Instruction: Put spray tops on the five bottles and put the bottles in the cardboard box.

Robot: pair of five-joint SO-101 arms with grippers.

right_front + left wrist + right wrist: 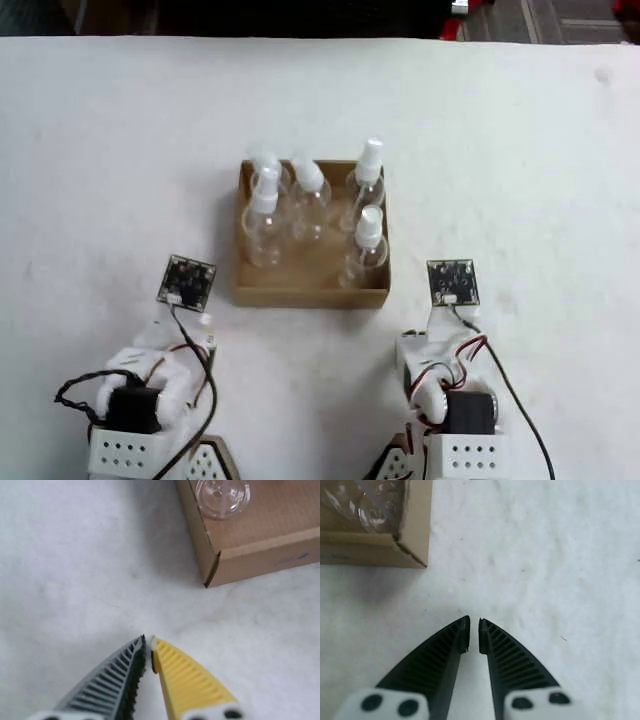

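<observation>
The cardboard box [312,296] sits mid-table and holds several clear bottles, each upright with a white spray top, such as one bottle [265,215] at its left and another [367,245] at its right. Near the table's front edge, my left arm [150,390] rests left of the box. Its gripper [148,642], one finger grey and one yellow, is shut and empty over bare table, just short of a box corner [210,575]. To the right of the box rests my right arm [450,390]. Its black-fingered gripper [474,630] is shut and empty beside another box corner [415,535].
A white cloth [520,150] covers the table, with free room all round the box. The table's far edge [300,38] meets a dark floor. Cables [520,410] trail from both arm bases at the front.
</observation>
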